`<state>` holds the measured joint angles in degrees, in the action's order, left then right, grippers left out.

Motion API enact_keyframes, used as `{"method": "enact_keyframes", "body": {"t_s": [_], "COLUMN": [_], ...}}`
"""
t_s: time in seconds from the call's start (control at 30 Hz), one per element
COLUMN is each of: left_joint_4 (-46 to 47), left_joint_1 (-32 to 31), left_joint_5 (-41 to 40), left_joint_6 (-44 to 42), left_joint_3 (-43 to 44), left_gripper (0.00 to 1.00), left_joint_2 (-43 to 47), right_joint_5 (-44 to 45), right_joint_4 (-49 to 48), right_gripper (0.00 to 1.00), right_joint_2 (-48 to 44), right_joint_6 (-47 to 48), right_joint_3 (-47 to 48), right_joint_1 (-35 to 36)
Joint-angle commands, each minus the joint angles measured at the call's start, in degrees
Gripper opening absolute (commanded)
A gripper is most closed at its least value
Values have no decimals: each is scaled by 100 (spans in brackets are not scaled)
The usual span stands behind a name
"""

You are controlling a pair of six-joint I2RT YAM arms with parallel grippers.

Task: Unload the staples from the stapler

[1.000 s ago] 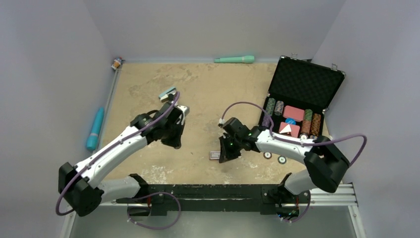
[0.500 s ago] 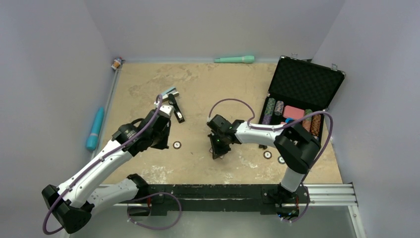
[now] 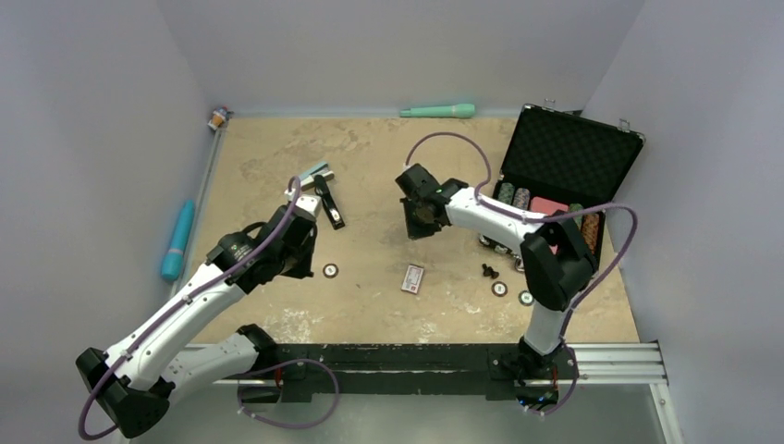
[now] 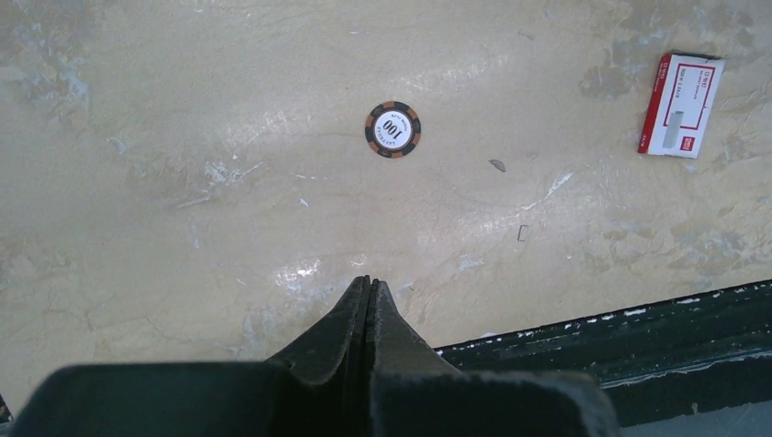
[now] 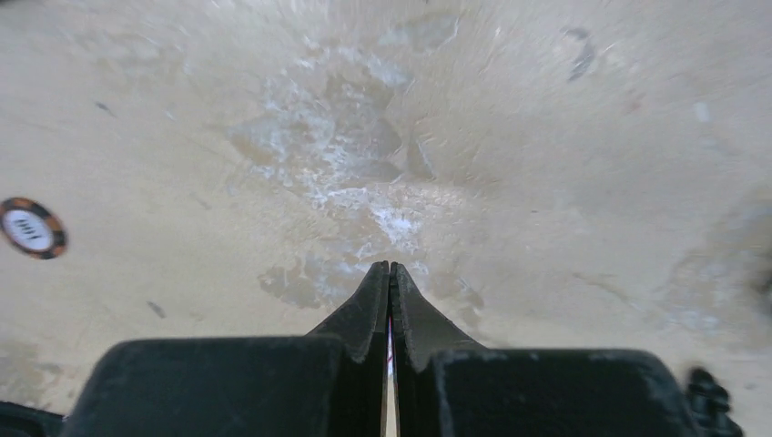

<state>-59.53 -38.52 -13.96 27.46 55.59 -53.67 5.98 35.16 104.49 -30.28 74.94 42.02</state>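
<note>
Sandy, scuffed tabletop between plain grey walls carries everything; the left pincer has its jaws pressed flat together with nothing between them; the right pincer is likewise closed, and I cannot tell whether the thin pale line low in its seam is a gap or something held.

Just ahead of the left pincer lies a poker chip marked 100; farther off to its right lies a red-and-white staple box; well beyond the right pincer, to its right, stands an open black case.

What could go wrong, as I judge it: a closed pincer brought against the stapler would shove it along the smooth surface instead of gripping it; such a push could tip it and scatter any staples, which would be hard to pick out on this mottled ground; with both arms converging on one slim thing, the wrists could also foul each other.

The stapler lies on the tabletop beyond the left pincer, farther from the arm bases, near but apart; it seems hinged open, the black arm and a pale silvery part splayed in a V; it sits well to the left of the right pincer; the right wrist view shows only a dark sliver of its end.
</note>
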Motion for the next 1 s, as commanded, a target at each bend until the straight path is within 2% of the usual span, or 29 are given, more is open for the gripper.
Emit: {"method": "enact_keyframes", "body": {"t_s": [0.0,0.03,0.07,0.13,0.17,0.2,0.23,0.27,0.33,0.37,0.43,0.67,0.8,0.87,0.97], "left_joint_4": [22,30,50,76,88,108,122,125,94,60,-60,-127,80,344,1159], "left_joint_1": [37,33,30,37,38,38,38,31,33,37,38,36,44,124,501], "left_joint_5": [-167,-175,-178,-203,-193,-183,-173,-194,-258,-313,-394,-995,-1742,-1916,-1698], "left_joint_6": [84,82,83,91,81,76,75,86,116,131,155,-81,-425,-698,-1125], "left_joint_3": [13,17,11,5,11,13,20,32,60,90,186,558,634,610,367], "left_gripper": [0,0,0,0,4,14,30,53,80,87,93,99,100,100,100], "left_joint_2": [189,234,279,368,396,428,462,489,522,520,507,493,411,372,372], "right_joint_5": [345,293,261,217,193,170,169,166,228,343,522,517,640,664,739], "right_joint_4": [158,118,66,-55,-114,-130,-124,-105,-74,-57,-97,-485,-569,-775,-1092], "right_gripper": [0,0,8,31,49,64,76,86,98,99,99,99,99,99,99], "right_joint_2": [-1118,-1325,-1551,-1931,-2095,-2227,-2332,-2428,-2615,-2724,-2998,-4007,-4472,-4765,-5169], "right_joint_6": [439,496,544,569,605,626,641,660,676,636,550,360,25,-142,-320], "right_joint_3": [709,817,928,1078,1130,1182,1240,1311,1376,1378,1314,874,813,648,308], "right_joint_1": [-60,-66,-67,-63,-67,-59,-62,-62,-62,-60,-60,-62,-62,-56,-62]}}
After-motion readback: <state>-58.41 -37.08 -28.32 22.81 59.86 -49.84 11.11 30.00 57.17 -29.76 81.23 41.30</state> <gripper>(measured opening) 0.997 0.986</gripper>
